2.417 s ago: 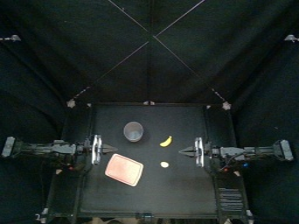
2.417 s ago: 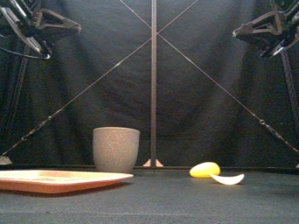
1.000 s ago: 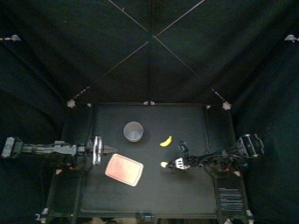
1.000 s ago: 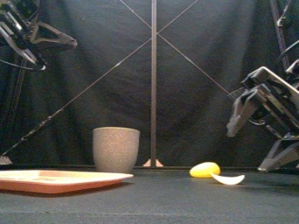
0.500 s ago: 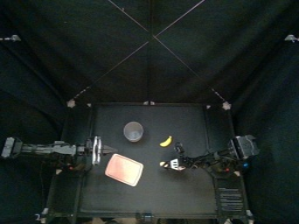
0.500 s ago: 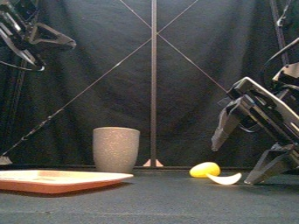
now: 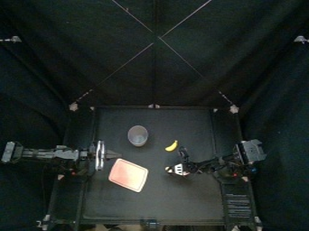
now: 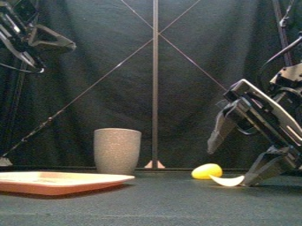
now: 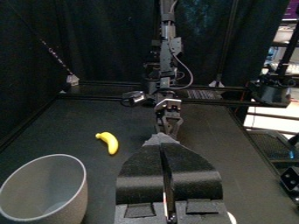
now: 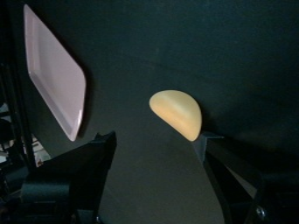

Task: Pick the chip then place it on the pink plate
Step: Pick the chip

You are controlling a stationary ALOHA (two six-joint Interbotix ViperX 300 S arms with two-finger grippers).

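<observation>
Progress: nothing is done yet. The chip (image 10: 176,112) lies loose on the table (image 7: 157,194) and the plate (image 8: 59,182) is bare. By my judgement the grasp, lift, carry and release are all left to do.
Right gripper (image 10: 158,138): the jaws are spread wide and hold nothing. It sits low over the table at the right of the front view.
Chip place: it is at the lower right of the front view, just beside the banana (image 8: 207,171) and well apart from the plate at the lower left.
Chip to gripper: in the right wrist view it sits between the two jaws, just ahead of their tips. One end is very near one tip, and I cannot tell whether it touches.
Left gripper (image 9: 167,166): the jaws are closed together and empty. It rests at the table's left edge.
Cup (image 8: 117,151): it stands upright behind the plate.
</observation>
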